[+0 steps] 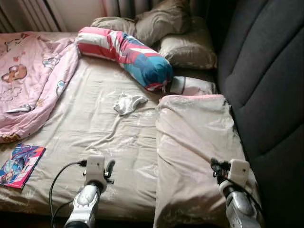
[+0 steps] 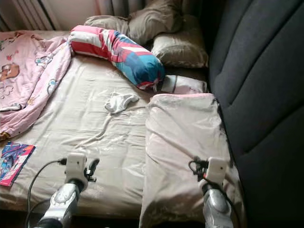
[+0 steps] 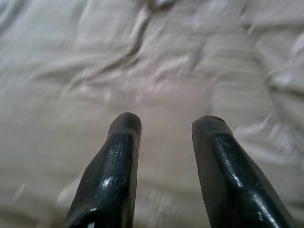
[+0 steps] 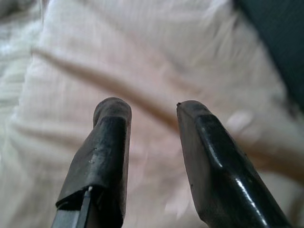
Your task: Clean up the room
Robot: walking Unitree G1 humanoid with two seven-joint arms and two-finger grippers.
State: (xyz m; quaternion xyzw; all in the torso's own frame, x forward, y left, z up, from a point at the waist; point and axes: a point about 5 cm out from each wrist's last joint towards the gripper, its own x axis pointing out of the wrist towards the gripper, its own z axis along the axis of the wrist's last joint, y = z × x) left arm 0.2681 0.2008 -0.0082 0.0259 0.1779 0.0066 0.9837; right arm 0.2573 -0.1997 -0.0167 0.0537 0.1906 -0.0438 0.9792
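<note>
My left gripper (image 3: 166,126): fingers parted, holding nothing, over the wrinkled beige bedsheet (image 1: 95,128). My right gripper (image 4: 149,111): fingers parted, holding nothing, over one folded beige blanket (image 1: 197,142) lying lengthwise beside the dark upholstered wall panel (image 1: 266,80). One crumpled white cloth (image 1: 128,102) mid-bed, well ahead of both. One striped red, white and blue bolster (image 1: 126,52), long axis diagonal toward the blanket. Three beige pillows (image 1: 185,45). One pink cartoon quilt (image 1: 31,80). One colourful comic book (image 1: 20,165), at the near left edge.

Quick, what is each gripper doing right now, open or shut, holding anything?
Left gripper: open, empty, above the beige bedsheet.
Right gripper: open, empty, above the folded pale pink blanket.
</note>
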